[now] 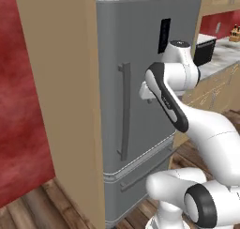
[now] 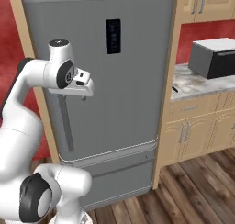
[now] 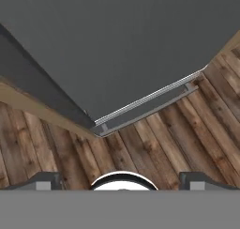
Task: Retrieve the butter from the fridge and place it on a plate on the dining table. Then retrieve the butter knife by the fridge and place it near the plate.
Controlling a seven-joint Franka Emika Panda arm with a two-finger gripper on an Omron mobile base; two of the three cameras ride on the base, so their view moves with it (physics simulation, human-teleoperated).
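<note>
Fridge door shut; butter presumably inside, unseen. Tool spread wide, holding nothing, poised in front of door right of bar handle, likely readied for pull. Butter knife lying at desk edge nearest fridge.

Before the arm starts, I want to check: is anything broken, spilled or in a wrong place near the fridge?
Nothing stands out. The fridge is shut, its handle straight, the floor unspilled, and the open gripper hangs apart from the door.

glossy white rounded arm segments, dark joint bands, round caps
</note>
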